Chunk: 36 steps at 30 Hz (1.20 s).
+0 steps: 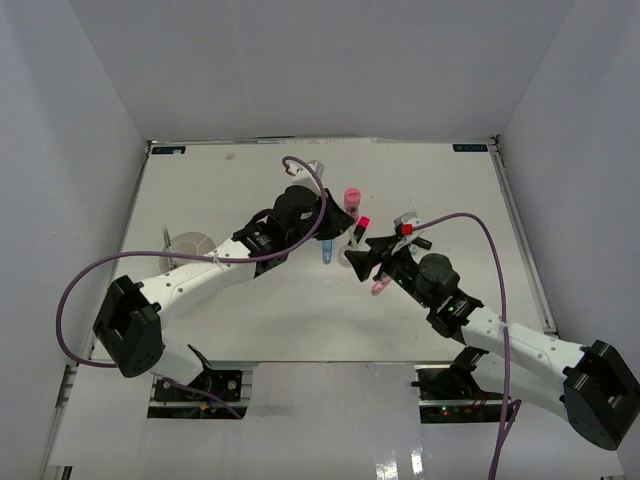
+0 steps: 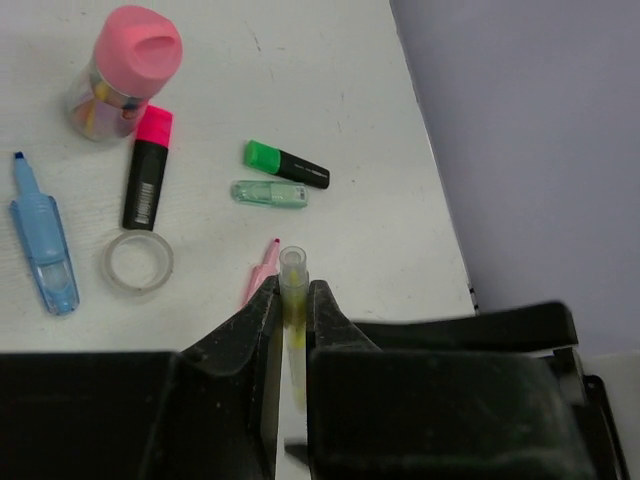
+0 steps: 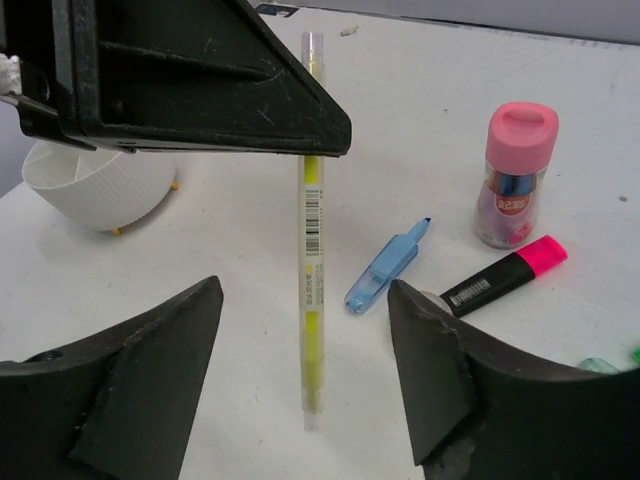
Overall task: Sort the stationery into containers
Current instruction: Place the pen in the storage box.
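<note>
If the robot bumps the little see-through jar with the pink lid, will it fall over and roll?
Probably, if hit high up. The clear plastic jar with the pink lid stands upright and looks taller than wide, so a push near the lid would likely tip it. Its round body would then probably roll. A low nudge might slide it.

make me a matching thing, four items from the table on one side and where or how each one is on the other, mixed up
Items:
1. yellow pen
2. pink-lidded jar
3. green highlighter
4. white cup

States:
a. standing upright on the table among the lying items
b. set apart from the other stationery, at the table's left
c. pinched upright in the left claw
d. lying flat beside a small mint item

Pairs: 1-c, 2-a, 3-d, 4-b
</note>
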### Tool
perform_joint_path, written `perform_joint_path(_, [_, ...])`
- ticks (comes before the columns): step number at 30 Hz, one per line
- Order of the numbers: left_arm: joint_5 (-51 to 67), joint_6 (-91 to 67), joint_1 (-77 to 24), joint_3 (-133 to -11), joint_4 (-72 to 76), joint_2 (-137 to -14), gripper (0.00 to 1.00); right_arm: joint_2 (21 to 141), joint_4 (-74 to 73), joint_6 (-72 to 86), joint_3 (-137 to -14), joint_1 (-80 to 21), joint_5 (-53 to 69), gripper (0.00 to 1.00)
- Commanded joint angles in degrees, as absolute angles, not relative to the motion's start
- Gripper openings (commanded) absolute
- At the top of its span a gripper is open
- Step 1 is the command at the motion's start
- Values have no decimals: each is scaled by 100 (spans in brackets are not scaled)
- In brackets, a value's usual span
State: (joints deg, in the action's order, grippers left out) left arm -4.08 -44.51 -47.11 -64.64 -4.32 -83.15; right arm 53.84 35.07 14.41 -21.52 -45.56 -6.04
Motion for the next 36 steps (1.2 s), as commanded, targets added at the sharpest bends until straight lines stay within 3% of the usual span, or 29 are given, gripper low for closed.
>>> perform_joint_path(1, [-1016,-4061,-4746,-6556,-552,-8051,0,5283,3613,1328,-2136,-4579,-738,79])
perform_joint_path(4, [-1876,-3605,-4720,-6653,-1097,-7858,0,5195,3314,1214,-2144,-4579,-913,98])
perform_joint_path(6, [-2301,-3227,-4667,-6680,-1493,-7691,0,5168,3069,1187,-2136,-4588,-1124,90])
perform_joint_path(21, [-3875,-1653,-2022,-6636,-3744,-5828,0,5282,2663,1283,-2083,-4579,-949,90])
perform_joint_path(36, [-4008,-624,-326,-5705,-2409,-5625,2,4966,2628,1187,-1942,-4570,-905,90])
